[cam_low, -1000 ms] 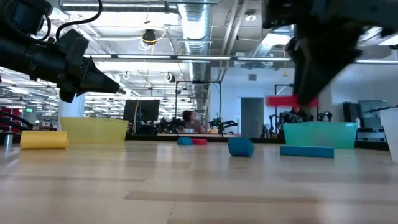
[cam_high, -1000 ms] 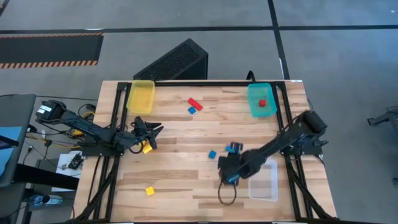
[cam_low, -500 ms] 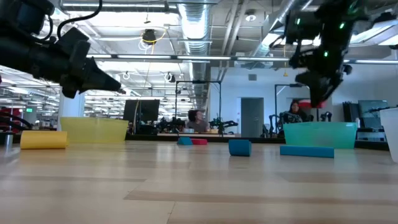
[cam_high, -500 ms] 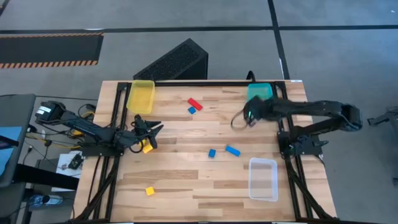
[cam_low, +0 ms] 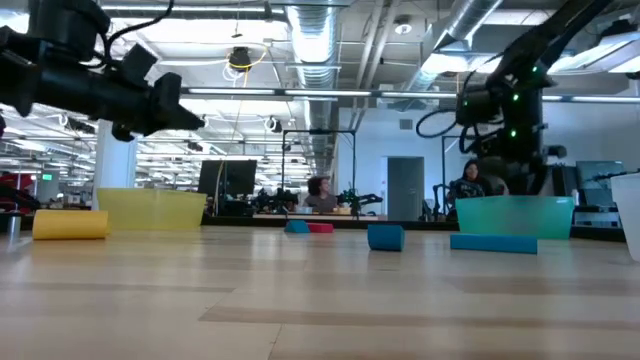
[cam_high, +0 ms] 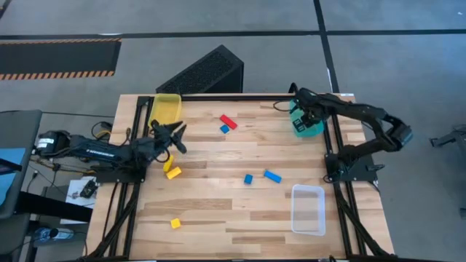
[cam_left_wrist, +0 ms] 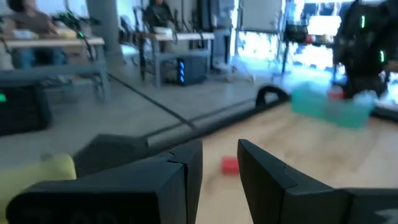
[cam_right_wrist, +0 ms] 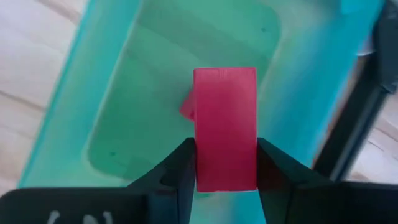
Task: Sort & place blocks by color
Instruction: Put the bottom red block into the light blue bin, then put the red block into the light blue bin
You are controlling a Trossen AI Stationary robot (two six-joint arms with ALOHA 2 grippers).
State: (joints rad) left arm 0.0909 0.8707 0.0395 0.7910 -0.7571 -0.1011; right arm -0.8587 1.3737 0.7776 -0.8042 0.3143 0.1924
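Observation:
My right gripper (cam_right_wrist: 225, 163) hangs over the teal bin (cam_high: 305, 122), shut on a red block (cam_right_wrist: 225, 124). Another red block (cam_right_wrist: 186, 107) lies on that bin's floor. My left gripper (cam_high: 175, 133) hovers open and empty just near of the yellow bin (cam_high: 166, 110), with a yellow block (cam_high: 172, 172) lying on the table on its near side. On the wood also lie a red bar (cam_high: 228, 121), a small blue block (cam_high: 224, 129), two blue blocks (cam_high: 248, 179) (cam_high: 272, 175) and two more yellow blocks (cam_high: 175, 223). My right gripper pinches the red block by two opposite side faces (cam_right_wrist: 200, 168) near one end. The fingers come from above, pointing down. The block is lifted clear above the inside of the teal bin, its long side running out past the fingertips.
A clear bin (cam_high: 308, 209) stands by the table's near right corner. A black perforated box (cam_high: 204, 73) lies beyond the far edge. Bare wood spreads across the middle of the table (cam_high: 218, 196). People sit at desks in the room behind (cam_low: 320, 190).
My right arm has swung quickly from beside the clear bin and the blue blocks to the far right, carrying the red block over the teal bin. My left gripper has risen and moved toward the far edge, away from the yellow block and nearer the yellow bin.

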